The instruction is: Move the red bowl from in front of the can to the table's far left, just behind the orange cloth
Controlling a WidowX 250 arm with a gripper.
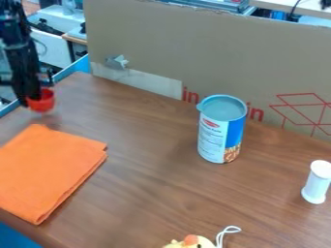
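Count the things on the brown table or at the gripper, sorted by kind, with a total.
Folded orange cloth: 1
Blue-and-white can: 1
White cylinder: 1
Yellow toy, cut off by the bottom edge: 1
Small red cup-like thing, at the gripper: 1
Total: 5

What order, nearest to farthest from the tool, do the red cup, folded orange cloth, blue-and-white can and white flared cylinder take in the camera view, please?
1. Red cup, right at the tool, upper left.
2. Folded orange cloth, at the left.
3. Blue-and-white can, right of centre.
4. White flared cylinder, by the right edge.
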